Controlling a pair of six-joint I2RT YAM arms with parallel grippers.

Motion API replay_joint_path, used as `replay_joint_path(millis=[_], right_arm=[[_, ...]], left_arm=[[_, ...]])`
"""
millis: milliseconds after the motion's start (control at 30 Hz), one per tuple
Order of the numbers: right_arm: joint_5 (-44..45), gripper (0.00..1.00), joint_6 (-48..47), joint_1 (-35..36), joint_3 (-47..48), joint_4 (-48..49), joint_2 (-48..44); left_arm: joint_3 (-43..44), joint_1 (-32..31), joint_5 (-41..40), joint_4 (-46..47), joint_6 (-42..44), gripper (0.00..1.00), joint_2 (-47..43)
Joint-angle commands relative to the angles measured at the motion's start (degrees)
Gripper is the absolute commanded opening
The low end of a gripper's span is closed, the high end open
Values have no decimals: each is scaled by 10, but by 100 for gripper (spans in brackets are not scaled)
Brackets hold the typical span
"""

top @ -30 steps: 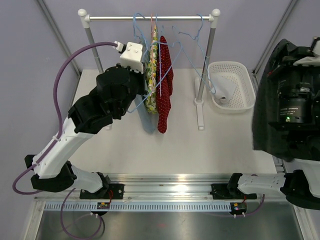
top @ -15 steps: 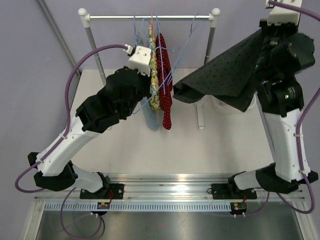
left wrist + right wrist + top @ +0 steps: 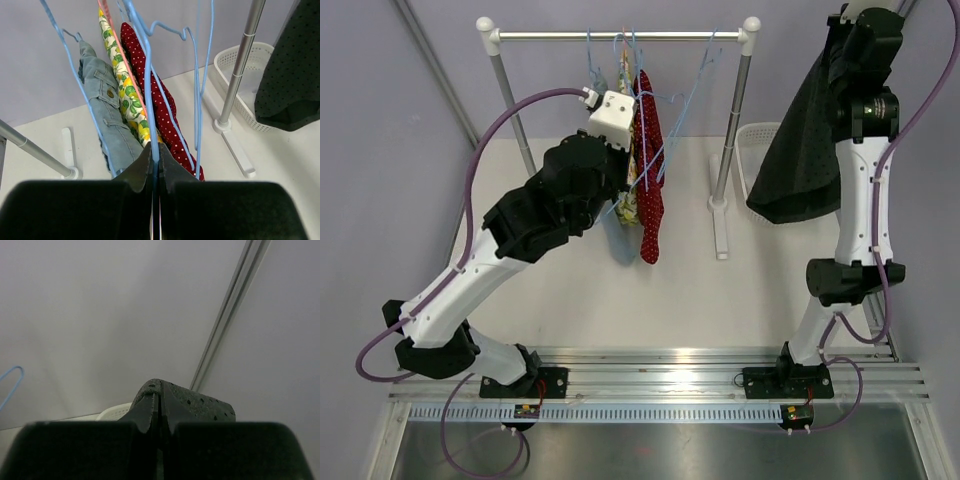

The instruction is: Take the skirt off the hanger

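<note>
the right arm (image 3: 858,190) reaches up high at the far right of the surface (image 3: 720,300). the right fingers (image 3: 145,412) are pressed together on a fold of the black dotted skirt (image 3: 798,150), which bulges out over their tips in the right wrist view. the skirt hangs free from that grip, well apart from the rack rail (image 3: 620,36) and off any hanger. from above, its lower edge covers part of the white basket (image 3: 262,50) beside the rack's right post (image 3: 732,130).

the left arm (image 3: 520,230) stretches to the middle of the rack. the left fingers (image 3: 141,167) are closed narrow on the wire of a blue hanger (image 3: 147,95), which runs up from between them toward the rail. another bare blue wire hanger (image 3: 199,100) hangs just to its right.

three garments hang close together on the rail: a denim piece (image 3: 107,115) on the left, a yellow and green floral piece (image 3: 127,95) in the middle, and a red piece with white dots (image 3: 136,52) on the right, just beside the gripped wire.
</note>
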Motion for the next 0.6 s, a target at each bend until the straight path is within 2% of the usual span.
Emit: replay_joint_path(millis=[0, 33, 133, 167, 200, 233, 267, 333, 367, 433, 467, 567], right_arm=[[-77, 0, 87, -26, 40, 41, 31], [-83, 0, 94, -28, 34, 46, 38], [-93, 0, 117, -29, -59, 85, 34], [-108, 0, 130, -29, -145, 100, 13], [-137, 4, 150, -29, -185, 107, 0], [-230, 38, 155, -28, -219, 102, -10], [-267, 58, 165, -28, -285, 98, -31], [-313, 93, 197, -29, -366, 124, -61], [-333, 99, 237, -29, -462, 145, -103], [-345, 99, 267, -29, -559, 214, -151], [-357, 99, 294, -29, -643, 235, -196], [-389, 100, 316, -29, -750, 278, -269]], left_arm=[[22, -3, -11, 41, 20, 0, 17], [26, -2, -11, 42, 23, 0, 21], [36, -1, -16, 49, 23, 0, 42], [46, 0, -17, 55, 38, 0, 47], [52, 2, -18, 57, 40, 0, 54], [60, 3, -18, 62, 48, 0, 68], [71, 7, -22, 64, 53, 0, 77], [117, 16, -25, 58, 63, 0, 99], [134, 20, -23, 53, 67, 0, 121], [180, 35, -18, 56, 75, 0, 141], [196, 40, -5, 57, 77, 0, 162], [253, 67, 18, 63, 79, 0, 210]])
